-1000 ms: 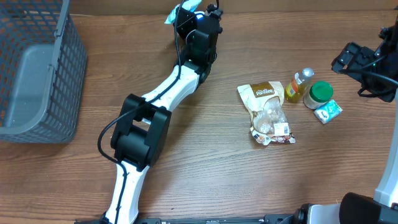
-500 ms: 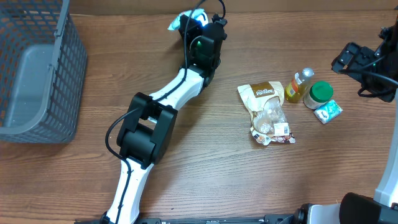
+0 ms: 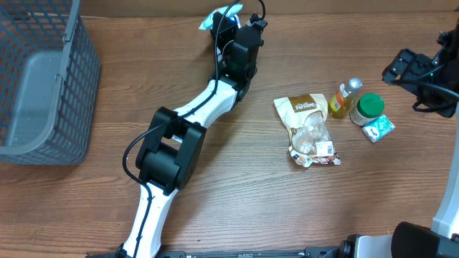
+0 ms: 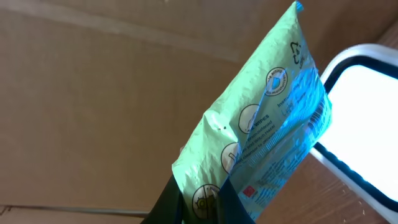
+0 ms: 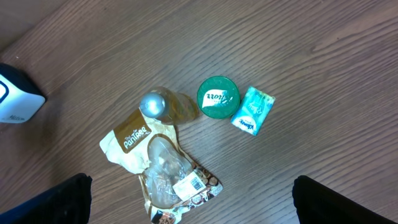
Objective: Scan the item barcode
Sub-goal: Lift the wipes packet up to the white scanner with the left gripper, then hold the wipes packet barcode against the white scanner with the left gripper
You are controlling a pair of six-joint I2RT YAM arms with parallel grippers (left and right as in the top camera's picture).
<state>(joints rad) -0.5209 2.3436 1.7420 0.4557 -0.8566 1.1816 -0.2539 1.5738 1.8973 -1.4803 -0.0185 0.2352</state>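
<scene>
1. Overhead: one basket [image 3: 43, 86] sits far left of the bag [image 3: 308, 129]. One bottle [image 3: 344, 99], one jar [image 3: 368, 107] and one teal pack [image 3: 378, 127] lie just right of it on the tabletop [image 3: 237, 186].
2. Left wrist: the left gripper [image 4: 199, 200] pinches one wipes pack [image 4: 267, 124] by its lower end, beside one white device [image 4: 367, 118].
3. Right wrist: the right gripper [image 5: 193, 202], spread wide and empty, hangs above the tabletop. The white device lies well left of the bag.

Soft, even light covered the table [image 3: 287, 215], leaving only faint shadows. In the left wrist view, a white panel [image 4: 367, 106] right of the green packet [image 4: 258, 121] was blown out to glare, and the packet's small print looked blurred. The right wrist view was sharp.
</scene>
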